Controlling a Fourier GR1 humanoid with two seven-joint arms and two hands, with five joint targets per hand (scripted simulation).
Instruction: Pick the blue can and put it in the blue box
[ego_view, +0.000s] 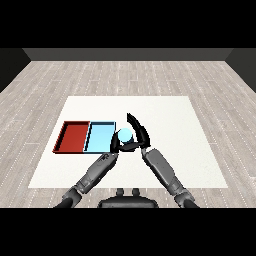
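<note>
Beside the blue tray (101, 137), your left hand, whose fingers I cannot tell, is at the blue can (124, 134); carry it left, level. The right hand is open around it.

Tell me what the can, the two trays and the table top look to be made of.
Blue can: smooth, pale blue, evenly lit; metal or plastic, no telling which.
Red tray and light blue tray: flat, matte colour with thin dark rims, probably plastic.
Table: plain white, matte, no grain; likely laminate or painted board.
Floor: grey planks with visible grain, wood or wood-look.
</note>
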